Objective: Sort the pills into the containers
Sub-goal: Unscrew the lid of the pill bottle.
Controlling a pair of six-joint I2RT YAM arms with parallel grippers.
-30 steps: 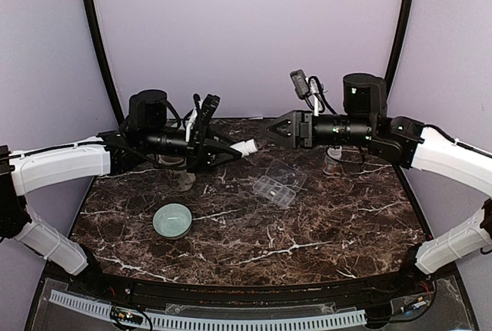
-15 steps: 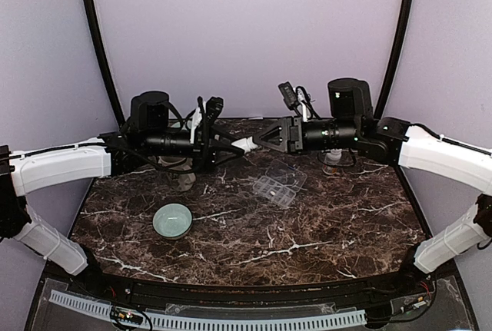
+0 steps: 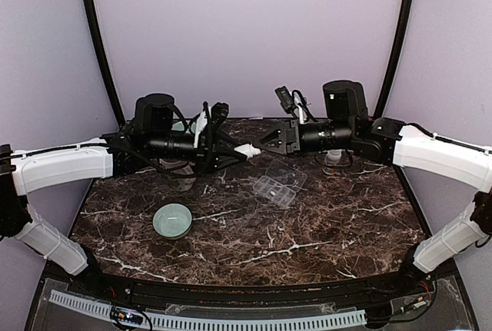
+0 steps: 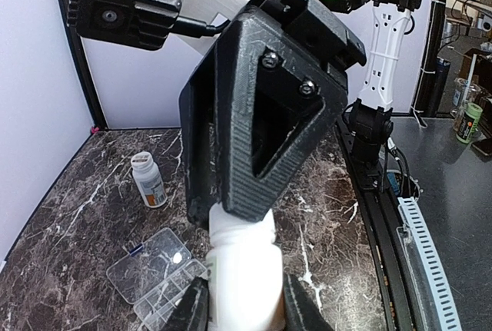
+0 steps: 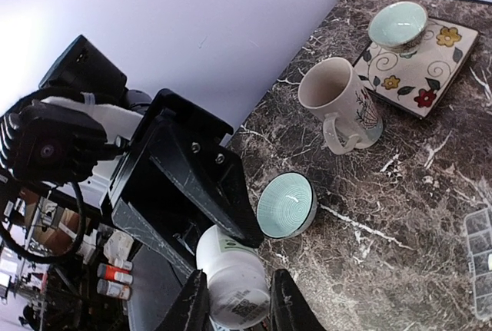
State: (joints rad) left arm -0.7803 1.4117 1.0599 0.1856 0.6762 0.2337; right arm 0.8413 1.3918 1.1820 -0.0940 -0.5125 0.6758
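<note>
Left gripper — right gripper too — clamps bottle (midair).

A pale green bowl sat at eight o'clock on the marble table; a mug stood at ten, a white-capped bottle at two.

Left arm and right arm level, jaws tip-to-tip (both clamped)
</note>
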